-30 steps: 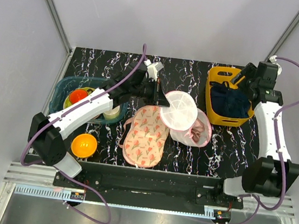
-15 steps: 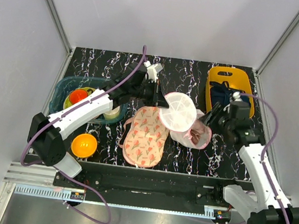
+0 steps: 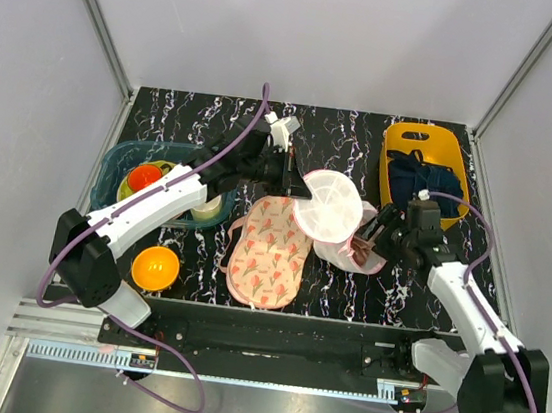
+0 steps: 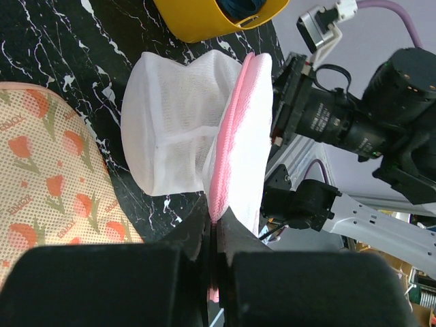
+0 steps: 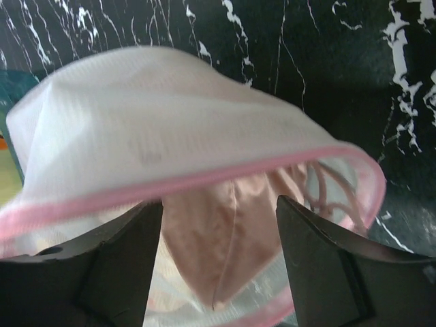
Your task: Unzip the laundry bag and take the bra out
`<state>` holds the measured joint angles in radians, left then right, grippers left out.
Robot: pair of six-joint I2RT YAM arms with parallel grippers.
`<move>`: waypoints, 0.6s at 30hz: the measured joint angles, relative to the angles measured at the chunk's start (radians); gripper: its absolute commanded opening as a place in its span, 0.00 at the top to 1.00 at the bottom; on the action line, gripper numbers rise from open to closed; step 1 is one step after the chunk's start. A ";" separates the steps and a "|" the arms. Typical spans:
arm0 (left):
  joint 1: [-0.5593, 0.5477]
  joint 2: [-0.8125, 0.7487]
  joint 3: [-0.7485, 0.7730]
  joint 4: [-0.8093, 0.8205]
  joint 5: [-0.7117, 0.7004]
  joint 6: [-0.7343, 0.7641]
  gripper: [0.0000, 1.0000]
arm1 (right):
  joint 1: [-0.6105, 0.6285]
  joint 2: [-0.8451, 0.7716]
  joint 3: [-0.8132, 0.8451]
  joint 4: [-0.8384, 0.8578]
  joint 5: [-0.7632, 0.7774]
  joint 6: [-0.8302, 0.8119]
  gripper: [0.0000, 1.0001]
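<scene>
The laundry bag point(image 3: 340, 225) lies unzipped near the middle of the counter point(image 3: 355, 136), its round lid tipped up. The left hand point(image 4: 212, 235) is clenched on the lid's pink trim point(image 4: 238, 136). The right hand point(image 5: 219, 211) hangs released, fingers spread before the bag's mouth, where the bra point(image 5: 204, 266) sits inside.

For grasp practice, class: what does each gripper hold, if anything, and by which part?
The left gripper pinches the laundry bag by its pink zipper trim; the right gripper is open at the bag's mouth, holding nothing.
</scene>
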<state>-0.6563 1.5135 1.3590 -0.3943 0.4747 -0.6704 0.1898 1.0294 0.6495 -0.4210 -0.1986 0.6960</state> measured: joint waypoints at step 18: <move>0.000 0.000 0.000 0.000 0.020 0.008 1.00 | 0.005 0.146 -0.289 0.664 0.158 0.346 1.00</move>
<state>-0.6563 1.5139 1.3586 -0.3946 0.4946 -0.6628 0.1951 1.1759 0.3603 0.2432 -0.0402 1.0420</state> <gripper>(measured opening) 0.013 0.014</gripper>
